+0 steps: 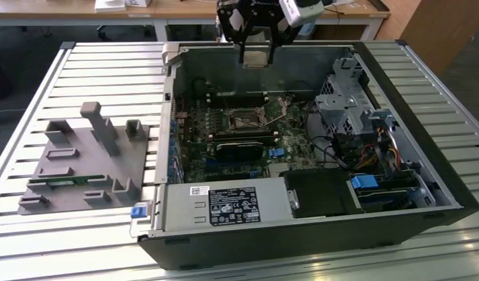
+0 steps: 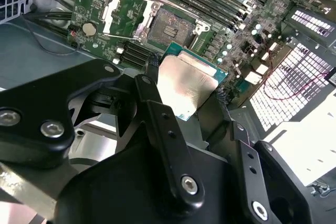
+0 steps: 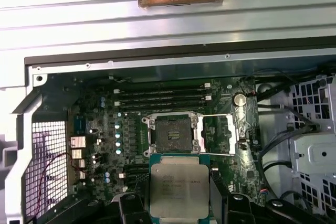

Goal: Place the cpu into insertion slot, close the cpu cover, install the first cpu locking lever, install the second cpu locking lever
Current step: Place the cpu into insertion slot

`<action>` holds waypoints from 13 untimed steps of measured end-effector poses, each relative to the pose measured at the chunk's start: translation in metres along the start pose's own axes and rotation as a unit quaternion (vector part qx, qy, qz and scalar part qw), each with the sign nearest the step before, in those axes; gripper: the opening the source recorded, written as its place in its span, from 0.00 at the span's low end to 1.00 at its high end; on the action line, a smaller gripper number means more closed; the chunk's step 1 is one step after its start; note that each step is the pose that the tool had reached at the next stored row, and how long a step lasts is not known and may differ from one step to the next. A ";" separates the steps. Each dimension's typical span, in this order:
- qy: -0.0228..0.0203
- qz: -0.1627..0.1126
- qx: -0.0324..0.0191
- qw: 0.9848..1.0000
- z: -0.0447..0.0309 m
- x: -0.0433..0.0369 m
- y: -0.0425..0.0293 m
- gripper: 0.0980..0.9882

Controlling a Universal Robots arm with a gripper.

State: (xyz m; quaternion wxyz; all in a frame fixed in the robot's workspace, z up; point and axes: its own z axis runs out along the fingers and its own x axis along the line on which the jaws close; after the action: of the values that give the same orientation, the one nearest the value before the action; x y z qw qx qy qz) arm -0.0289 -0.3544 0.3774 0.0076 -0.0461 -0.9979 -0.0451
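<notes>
Overhead, in the exterior view, we see the jaws high above the open computer case (image 1: pixel 426 216), which lies on the slatted table (image 1: pixel 106 64). The insertion slot (image 1: pixel 243 122) sits on the green board below.

In the second wrist view, the jaws are clamped on two opposite edges of the cpu (image 2: pixel 189 85), held in the air apart from the insertion slot (image 2: pixel 170 27). The cpu cover (image 2: pixel 123 11) is swung open beside it.

In the first wrist view, the cpu (image 3: pixel 177 187) hangs near the empty insertion slot (image 3: pixel 170 134), with the cpu cover (image 3: pixel 218 135) open alongside.
</notes>
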 end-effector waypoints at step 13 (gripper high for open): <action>-0.001 0.010 0.000 1.000 0.0000 0.0001 0.0000 0.50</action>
State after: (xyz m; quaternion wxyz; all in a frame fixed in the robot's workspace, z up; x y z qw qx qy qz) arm -0.0290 -0.3544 0.3775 0.0072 -0.0561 -0.9974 -0.0452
